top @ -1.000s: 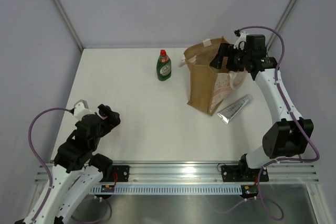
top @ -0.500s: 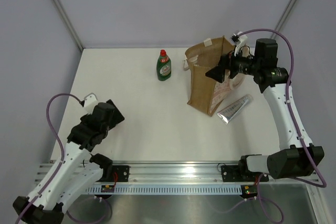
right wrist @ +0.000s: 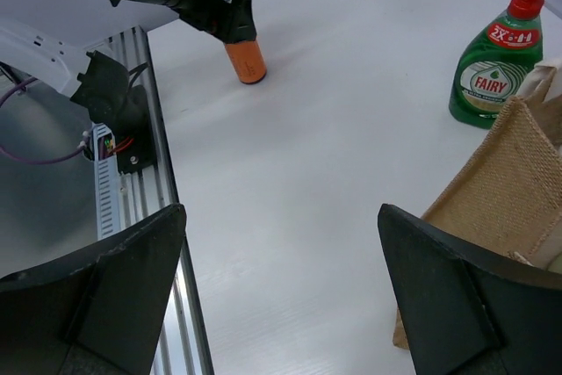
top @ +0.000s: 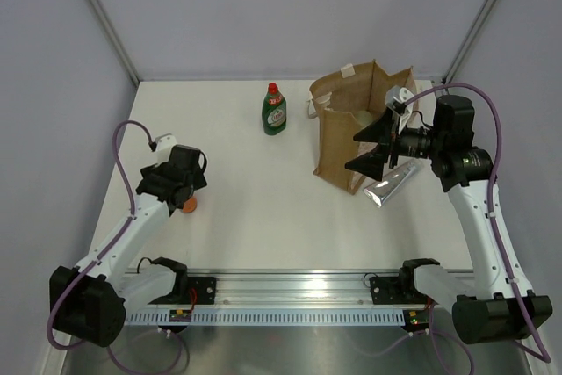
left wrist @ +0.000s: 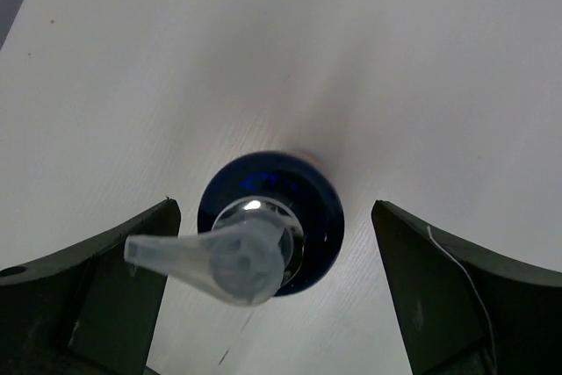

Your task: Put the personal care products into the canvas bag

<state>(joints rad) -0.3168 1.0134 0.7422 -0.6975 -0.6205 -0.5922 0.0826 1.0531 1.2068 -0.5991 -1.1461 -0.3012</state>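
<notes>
The canvas bag (top: 341, 133) stands upright at the back right; its corner shows in the right wrist view (right wrist: 505, 183). A pale item (top: 363, 116) lies inside its opening. The dark green bottle with red cap (top: 274, 110) stands left of the bag (right wrist: 492, 63). The silver tube (top: 393, 181) lies on the table right of the bag. The small orange bottle (top: 189, 205) stands at the left (right wrist: 246, 59); from above it shows a clear pump head (left wrist: 233, 256). My left gripper (top: 183, 189) (left wrist: 274, 217) is open, straddling its top. My right gripper (top: 362, 150) (right wrist: 281, 217) is open and empty beside the bag.
The aluminium rail (top: 299, 292) runs along the near edge and shows in the right wrist view (right wrist: 132, 191). Grey walls close the back and sides. Purple cables loop from both arms.
My left arm has reached forward and come down over the orange bottle. My right gripper has drawn back from the bag's top to its near right side, now pointing left.
</notes>
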